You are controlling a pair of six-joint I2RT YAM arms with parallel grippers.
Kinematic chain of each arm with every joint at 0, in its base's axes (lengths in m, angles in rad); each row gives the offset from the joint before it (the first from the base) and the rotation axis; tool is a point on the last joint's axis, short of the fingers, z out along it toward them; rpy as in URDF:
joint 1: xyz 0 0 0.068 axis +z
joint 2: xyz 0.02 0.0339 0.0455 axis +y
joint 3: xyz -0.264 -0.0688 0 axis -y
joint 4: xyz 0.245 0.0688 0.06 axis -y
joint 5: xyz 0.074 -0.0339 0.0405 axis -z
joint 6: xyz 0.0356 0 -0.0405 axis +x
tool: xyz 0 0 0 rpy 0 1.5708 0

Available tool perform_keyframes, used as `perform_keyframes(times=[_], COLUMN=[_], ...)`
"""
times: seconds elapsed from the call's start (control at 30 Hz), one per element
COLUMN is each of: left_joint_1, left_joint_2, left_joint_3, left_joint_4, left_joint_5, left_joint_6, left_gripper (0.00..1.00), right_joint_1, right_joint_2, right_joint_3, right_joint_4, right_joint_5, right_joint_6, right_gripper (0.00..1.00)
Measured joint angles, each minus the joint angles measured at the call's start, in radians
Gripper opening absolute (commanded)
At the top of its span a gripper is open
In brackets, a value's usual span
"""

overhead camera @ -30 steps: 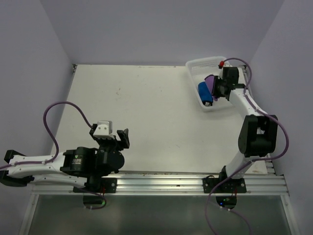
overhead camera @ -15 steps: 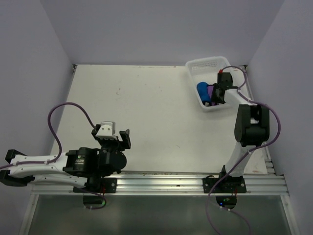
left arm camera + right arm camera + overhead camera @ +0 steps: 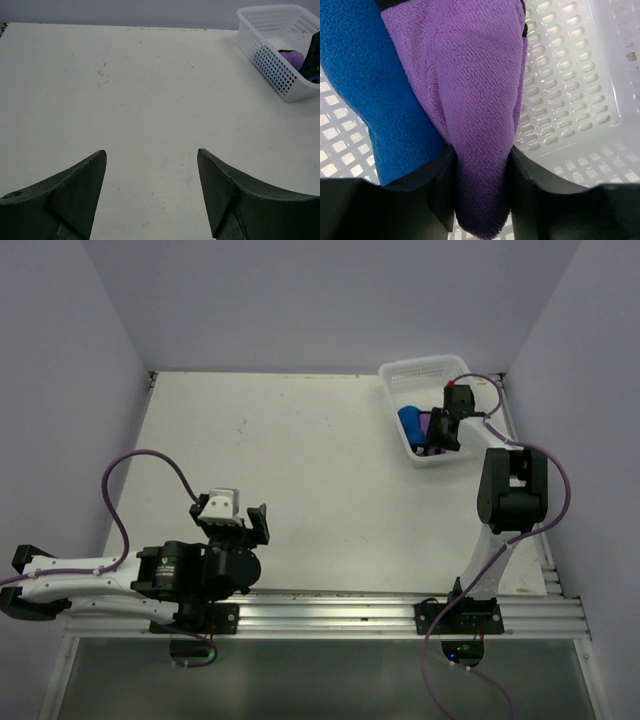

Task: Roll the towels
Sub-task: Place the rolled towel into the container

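Both towels lie rolled in the white basket (image 3: 420,370) at the table's far right. The blue towel (image 3: 409,421) rests on the left, the purple towel (image 3: 428,426) right beside it. My right gripper (image 3: 437,435) reaches down into the basket. In the right wrist view the purple towel (image 3: 475,90) fills the gap between the two fingers and touches both, with the blue towel (image 3: 365,80) pressed against its left side. My left gripper (image 3: 228,517) hovers high near the table's front left, open and with nothing in it (image 3: 151,155).
The perforated basket floor (image 3: 570,100) shows to the right of the purple towel. From the left wrist view the basket (image 3: 270,60) stands far off at the upper right, with a bit of purple cloth (image 3: 291,56) inside. Purple walls enclose the table on three sides.
The right arm has folded up closer to the basket and its gripper has sunk deeper with the purple towel. The basket has stayed in place. The left arm has barely moved.
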Motion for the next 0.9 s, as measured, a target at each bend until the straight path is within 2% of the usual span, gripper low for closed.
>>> perform_keyframes(times=[0.03, 0.07, 0.1, 0.2, 0.6, 0.63, 0.8, 0.9], left_joint_1=[0.000, 0.000, 0.000, 0.000, 0.000, 0.000, 0.004, 0.085], left_joint_2=[0.000, 0.001, 0.002, 0.015, 0.052, 0.052, 0.065, 0.100], left_joint_3=[-0.001, -0.002, -0.005, -0.014, -0.018, -0.018, -0.018, -0.022], left_joint_4=[0.003, 0.006, 0.016, 0.033, 0.039, 0.039, 0.059, 0.158], left_joint_5=[0.000, 0.000, 0.000, 0.000, 0.014, 0.015, 0.016, 0.080], left_joint_6=[0.003, 0.008, 0.015, 0.030, 0.027, 0.025, 0.043, 0.112], left_gripper=[0.78, 0.78, 0.78, 0.78, 0.79, 0.80, 0.84, 0.84], right_joint_1=[0.000, 0.000, 0.000, -0.008, -0.037, -0.037, -0.037, -0.023], right_joint_2=[0.000, 0.000, 0.000, 0.000, -0.047, -0.066, -0.200, -0.332], right_joint_3=[0.004, 0.007, 0.012, 0.029, 0.133, 0.133, 0.128, 0.074], right_joint_4=[-0.006, -0.010, -0.014, -0.034, -0.129, -0.136, -0.132, -0.094], right_joint_5=[-0.001, 0.000, -0.001, -0.001, 0.000, -0.001, -0.047, -0.084], right_joint_6=[0.000, 0.001, 0.002, 0.000, -0.001, -0.001, 0.006, 0.019], right_gripper=[0.52, 0.62, 0.65, 0.70, 0.72, 0.99, 0.99, 0.99])
